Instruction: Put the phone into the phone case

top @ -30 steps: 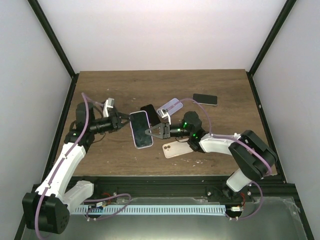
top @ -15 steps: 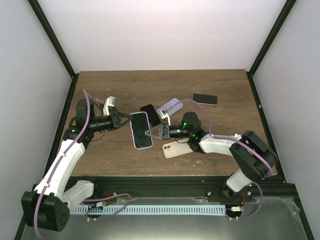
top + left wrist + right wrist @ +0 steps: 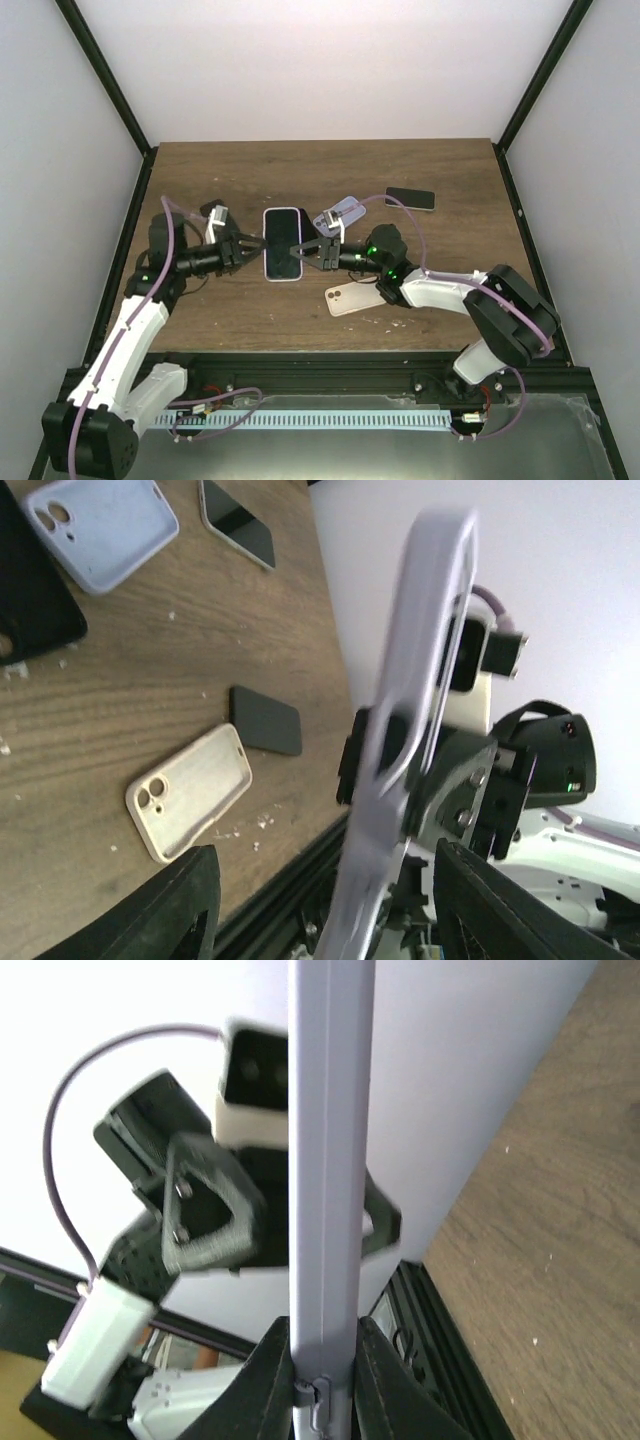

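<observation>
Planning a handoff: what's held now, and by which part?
Right gripper clamps the phone by its long side edge; left gripper is open around its opposite edge.

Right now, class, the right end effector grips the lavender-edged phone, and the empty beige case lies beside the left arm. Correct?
No. The right end effector grips the lavender-edged phone, but the empty beige case lies beside the right arm; the top external view shows it.

Glossy-screened phone [image 3: 282,245]; matt beige case [image 3: 190,790]; wood-grain table [image 3: 450,170].
</observation>
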